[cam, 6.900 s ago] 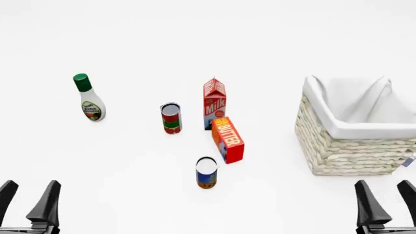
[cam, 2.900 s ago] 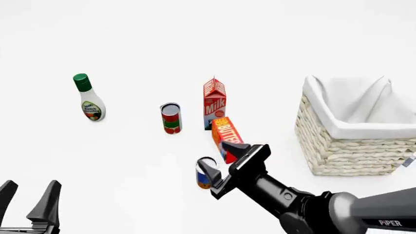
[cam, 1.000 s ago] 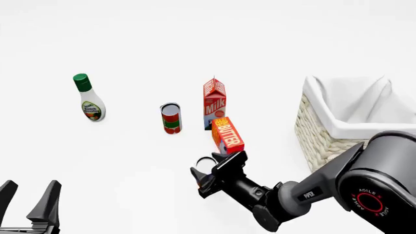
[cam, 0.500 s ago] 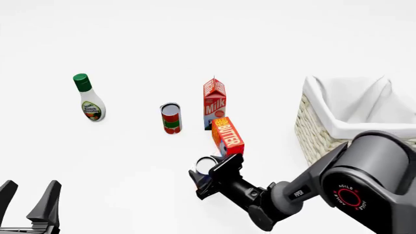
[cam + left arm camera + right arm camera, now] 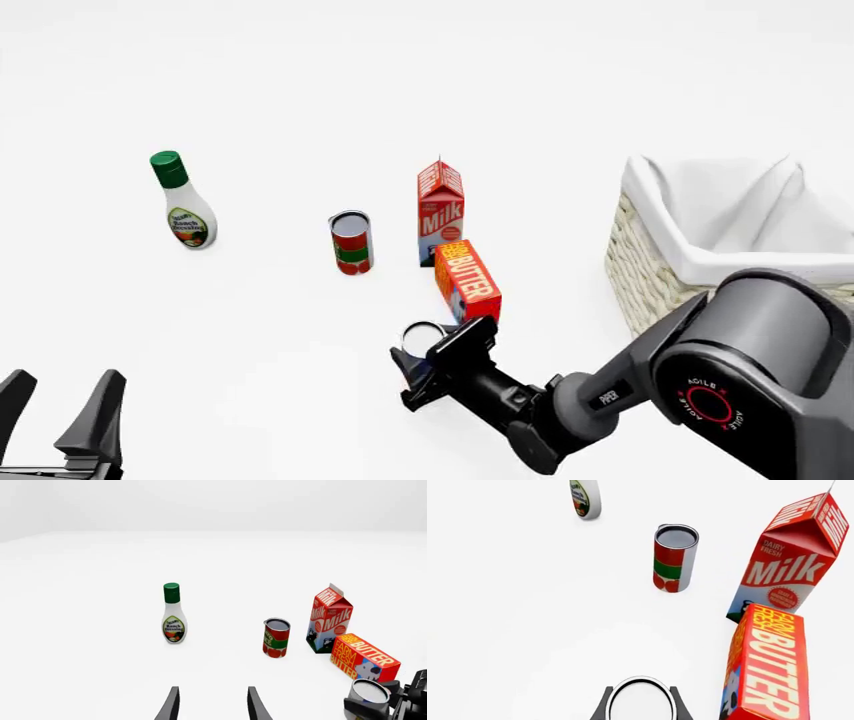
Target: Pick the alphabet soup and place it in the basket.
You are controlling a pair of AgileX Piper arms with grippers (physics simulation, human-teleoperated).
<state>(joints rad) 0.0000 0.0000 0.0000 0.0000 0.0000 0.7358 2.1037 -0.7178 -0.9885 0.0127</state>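
Observation:
The alphabet soup [image 5: 424, 338] stands on the table just in front of the butter box; only its silver-white top shows, the label is hidden by my right gripper [image 5: 430, 362]. In the right wrist view the can top [image 5: 642, 696] sits between the two fingers [image 5: 602, 706], which press against its sides. The can rests on the table. It also shows in the left wrist view [image 5: 368, 694]. The cream wicker basket [image 5: 643, 280] with white lining stands at the right. My left gripper [image 5: 56, 408] is open and empty at the near left [image 5: 212, 707].
A butter box [image 5: 467, 280] lies right beside the can, with a milk carton [image 5: 441, 210] behind it. A red and green can [image 5: 351, 242] stands left of the milk. A dressing bottle [image 5: 187, 205] stands far left.

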